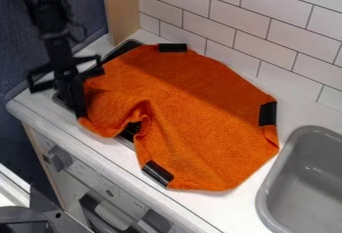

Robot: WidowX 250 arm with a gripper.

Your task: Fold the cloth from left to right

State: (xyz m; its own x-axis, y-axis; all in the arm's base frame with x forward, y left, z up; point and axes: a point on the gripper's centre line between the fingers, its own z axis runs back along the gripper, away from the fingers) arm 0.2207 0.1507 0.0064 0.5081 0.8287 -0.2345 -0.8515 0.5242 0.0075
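Orange cloth [194,127]: spread, rumpled, over counter [300,108] and black hob [127,48] | gripper [79,111]: pointing down at cloth's left edge in view | open or closed: can't tell

The cloth [200,107] hides most of the black stovetop [125,48] — a corner strip and a patch at the fold are what peek out — and covers part of the tabletop [110,149] too. Whether the pincer [80,113] grips the cloth's edge or merely touches it is too dark to tell. The top edge cuts off the arm [48,12] and the wooden panel [120,7]; the right and bottom edges crop the sink [304,177]. Markings by the knob [60,158] are too small to read.
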